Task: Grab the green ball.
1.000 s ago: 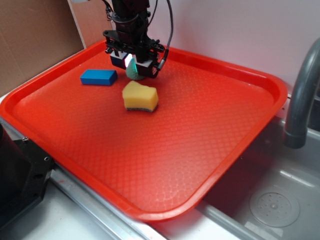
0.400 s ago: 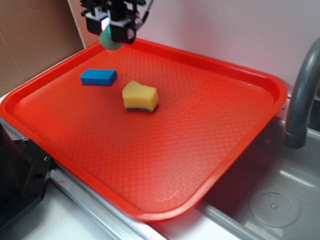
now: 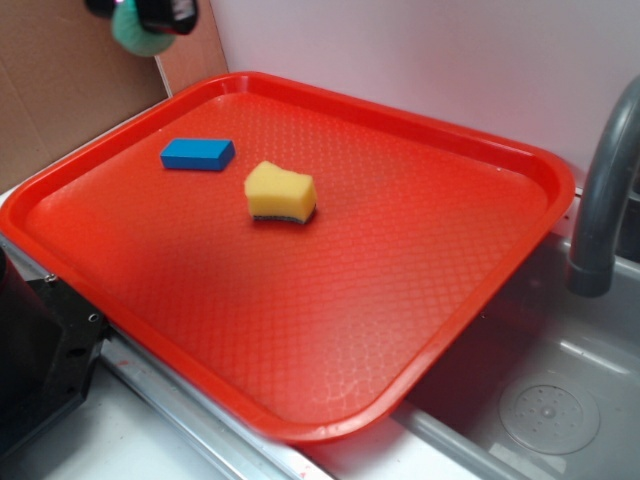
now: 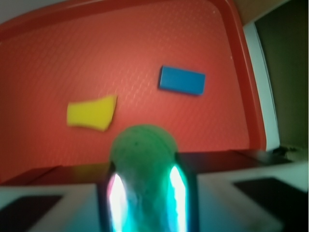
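A: Where is the green ball point(image 3: 135, 36) right now?

B: High at the top left corner of the exterior view, well above the red tray point(image 3: 480, 150) and past its far left rim. It is blurred there, half cut by the frame edge.

A: And the tool point(image 4: 146, 186)?

B: It is clamped on the ball. In the wrist view the green ball point(image 4: 143, 154) sits pinched between the two fingers point(image 4: 112, 193), which glow along their inner faces on either side of it.

A: Can you see the tool from outside?

B: Only a dark scrap of it point(image 3: 160, 12) at the frame's top edge, right over the ball.

A: What lies on the tray?

B: A yellow sponge point(image 3: 280, 192) near the middle of the far half, with a dark underside, and a blue block point(image 3: 197, 154) lying flat to its left, closer to the rim. They are apart, not touching. The wrist view shows both above the ball in the picture: the sponge point(image 4: 91, 113) on the left, the block point(image 4: 182, 80) on the right.

A: Anything else?

B: A grey faucet point(image 3: 605, 190) at the right edge, over a sink point(image 3: 548, 410) with a round drain.
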Controlling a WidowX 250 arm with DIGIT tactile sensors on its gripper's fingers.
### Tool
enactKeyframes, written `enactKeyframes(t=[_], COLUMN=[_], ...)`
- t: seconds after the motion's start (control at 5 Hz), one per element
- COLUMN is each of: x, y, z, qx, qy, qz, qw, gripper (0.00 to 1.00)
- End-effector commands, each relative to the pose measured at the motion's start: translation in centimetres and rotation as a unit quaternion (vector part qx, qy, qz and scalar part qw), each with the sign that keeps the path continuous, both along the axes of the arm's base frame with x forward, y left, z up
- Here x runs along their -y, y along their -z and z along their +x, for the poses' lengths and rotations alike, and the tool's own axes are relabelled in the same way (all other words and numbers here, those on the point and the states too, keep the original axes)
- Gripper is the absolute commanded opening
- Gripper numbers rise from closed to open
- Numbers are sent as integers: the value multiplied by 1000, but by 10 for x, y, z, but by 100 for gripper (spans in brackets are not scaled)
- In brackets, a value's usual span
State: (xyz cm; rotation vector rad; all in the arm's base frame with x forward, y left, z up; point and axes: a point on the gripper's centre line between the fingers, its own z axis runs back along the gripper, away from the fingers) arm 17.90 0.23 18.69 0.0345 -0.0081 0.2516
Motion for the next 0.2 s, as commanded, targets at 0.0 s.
enactKeyframes(t=[0.0], x=[1], y=[-3], z=[-11], qx=[35], qy=[-35], qz=[-5], qw=[999], gripper=[0])
